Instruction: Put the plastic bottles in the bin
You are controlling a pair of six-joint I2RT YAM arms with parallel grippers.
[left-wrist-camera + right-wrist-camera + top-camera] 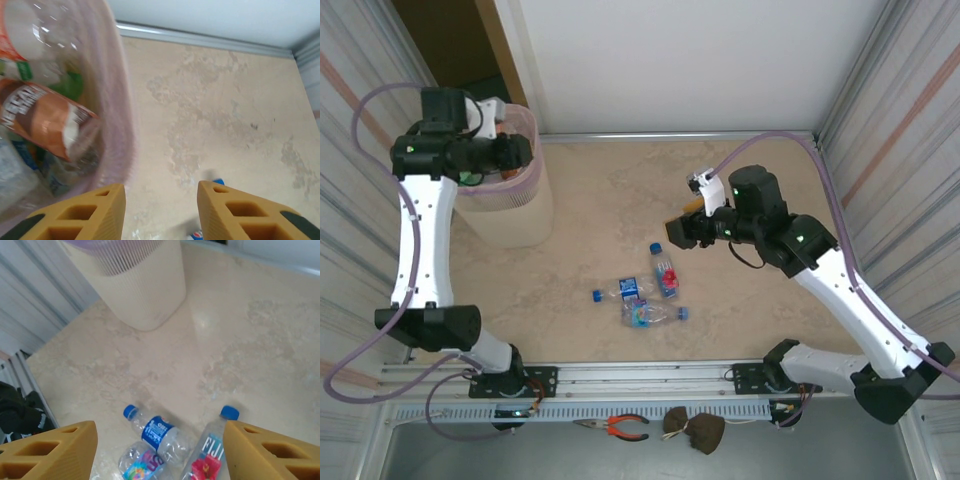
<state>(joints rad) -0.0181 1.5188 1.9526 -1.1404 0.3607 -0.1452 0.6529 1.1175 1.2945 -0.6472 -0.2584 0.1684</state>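
The beige bin (pixel 515 215) with its pink liner stands at the back left. My left gripper (pixel 523 152) hovers over its rim, open with nothing between the fingers (pixel 90 212). In the left wrist view the liner (pixel 112 90) holds several bottles, one with a brown label (pixel 45 117). Three clear bottles lie mid-floor: a Fiji bottle (pixel 666 270), a blue-labelled one (pixel 620 291) and a colourful-labelled one (pixel 650 315). My right gripper (pixel 677 232) hangs above them, open and holding nothing. Between its tips (pixel 160 427) I see the blue-labelled bottle (pixel 165 432), the Fiji bottle (pixel 210 457) and the colourful one (pixel 142 464).
Corrugated metal walls close in the left and right sides, and a white wall (pixel 670 60) stands at the back. Orange-handled pliers (pixel 620 427) and a brown clump (pixel 698 430) lie on the rail in front of the arm bases.
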